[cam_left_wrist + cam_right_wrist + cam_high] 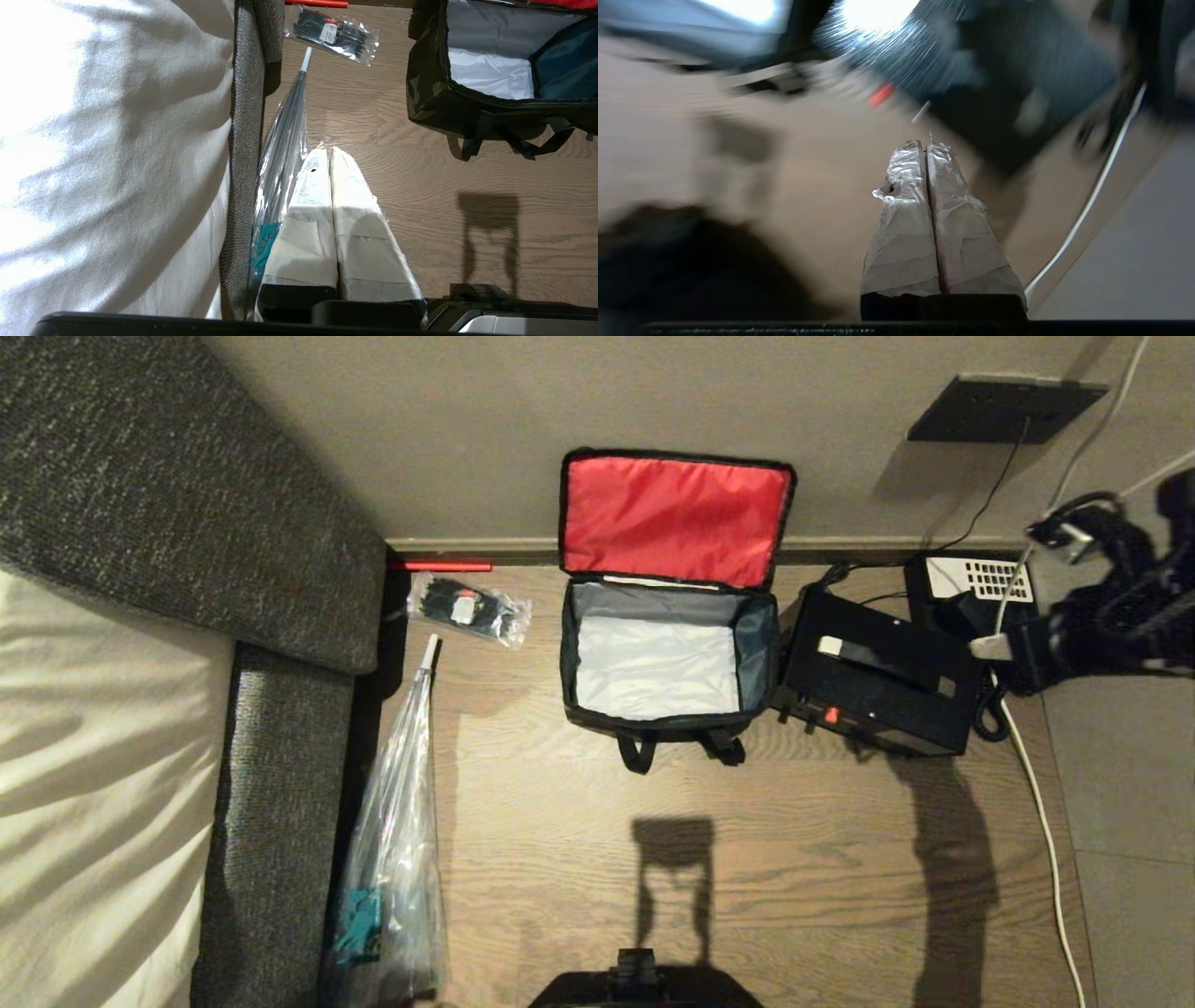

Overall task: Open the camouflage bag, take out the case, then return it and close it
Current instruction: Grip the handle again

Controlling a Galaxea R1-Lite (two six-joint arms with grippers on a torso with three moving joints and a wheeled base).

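Camouflage bag centre frame, red lid flung back, silver lining bare, glossy black case touching its right side, my right gripper and left gripper both pressed closed, empty.

Your right wrist view is smeared with motion blur; the case there is only a dark shape. In the head view, the right arm is cut off at the right edge.
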